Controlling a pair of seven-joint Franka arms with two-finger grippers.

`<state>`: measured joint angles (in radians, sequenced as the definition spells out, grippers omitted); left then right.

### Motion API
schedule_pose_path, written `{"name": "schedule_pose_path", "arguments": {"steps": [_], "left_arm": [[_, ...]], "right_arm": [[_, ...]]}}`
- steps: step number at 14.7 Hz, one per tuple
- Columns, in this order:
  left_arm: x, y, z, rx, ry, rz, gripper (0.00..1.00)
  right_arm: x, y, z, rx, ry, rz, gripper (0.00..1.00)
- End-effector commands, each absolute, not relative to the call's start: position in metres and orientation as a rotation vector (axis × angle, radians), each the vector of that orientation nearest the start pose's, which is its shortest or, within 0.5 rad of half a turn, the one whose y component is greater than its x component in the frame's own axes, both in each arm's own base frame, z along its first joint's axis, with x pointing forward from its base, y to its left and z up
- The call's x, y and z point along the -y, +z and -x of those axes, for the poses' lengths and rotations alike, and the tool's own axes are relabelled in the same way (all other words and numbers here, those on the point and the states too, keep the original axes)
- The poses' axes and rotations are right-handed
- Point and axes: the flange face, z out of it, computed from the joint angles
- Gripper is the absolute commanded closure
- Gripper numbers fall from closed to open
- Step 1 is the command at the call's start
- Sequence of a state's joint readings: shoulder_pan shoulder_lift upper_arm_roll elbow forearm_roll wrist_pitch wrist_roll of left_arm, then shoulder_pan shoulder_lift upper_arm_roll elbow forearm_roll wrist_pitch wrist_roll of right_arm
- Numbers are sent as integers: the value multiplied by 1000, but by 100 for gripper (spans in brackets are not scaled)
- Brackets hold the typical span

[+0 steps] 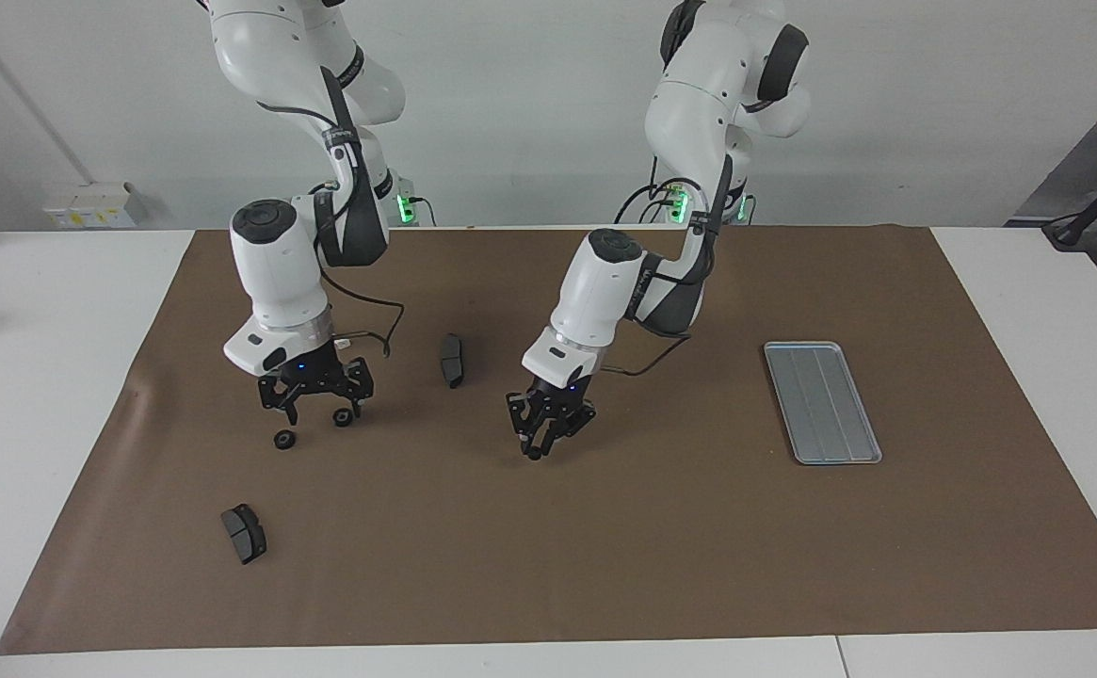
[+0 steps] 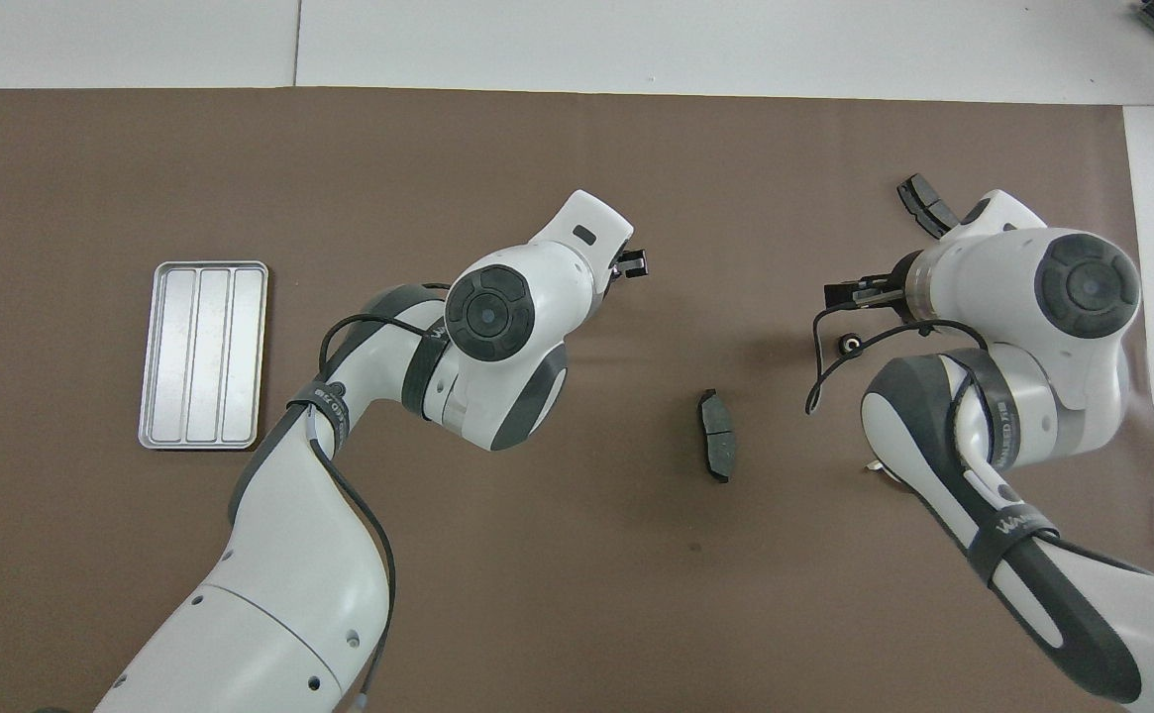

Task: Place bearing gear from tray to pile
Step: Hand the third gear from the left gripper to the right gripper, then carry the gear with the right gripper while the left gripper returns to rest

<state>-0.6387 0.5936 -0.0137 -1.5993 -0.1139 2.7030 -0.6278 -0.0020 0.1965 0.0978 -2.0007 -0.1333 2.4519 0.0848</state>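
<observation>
My right hand (image 1: 315,407) is hanging released over two gears (image 1: 284,440) (image 1: 344,417); my left hand (image 1: 542,441) is hovering mid-surface, grip unclear, away from the tray (image 1: 822,402).

No text legible, arm straps unreadable

Tray (image 1: 823,403) on the mat (image 1: 604,527) toward the left arm's end, two gears (image 1: 284,440) side by side toward the right arm's end, one pad (image 1: 452,360) near the middle, another pad (image 1: 244,533) farther from the robots than the gears.
</observation>
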Motion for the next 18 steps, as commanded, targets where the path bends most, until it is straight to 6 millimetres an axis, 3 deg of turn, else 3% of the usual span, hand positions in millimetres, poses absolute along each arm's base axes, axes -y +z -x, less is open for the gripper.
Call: {"name": "schedule_pose_path", "arguments": {"steps": [1,4,6,9,10,13,16,18], "left_arm": [[438,344,-585,182,-622,3449,0],[415,357,-588,192,-509,3408,0],[382,370,-583,184,-403,3368,0],[303,392,-566,69,-379,3327,0],[281,400,-558,25,-366,3315,0],[203,419,-563,-10,-216,3274,0],[144,441,-566,-30,-161,3259,0],[110,459,-559,-51,-90,3252,0]], "right_arm": [[-81,413,-633,51,-420,3124,0],[-117,417,-638,-60,-436,3029,0],[-142,414,-658,-21,-494,2993,0],[-208,400,-673,96,-569,2937,0],[-233,382,-669,126,-562,2927,0],[-304,341,-662,210,-556,2946,0],[-339,309,-649,325,-601,3030,0],[-335,302,-648,363,-611,3055,0]]}}
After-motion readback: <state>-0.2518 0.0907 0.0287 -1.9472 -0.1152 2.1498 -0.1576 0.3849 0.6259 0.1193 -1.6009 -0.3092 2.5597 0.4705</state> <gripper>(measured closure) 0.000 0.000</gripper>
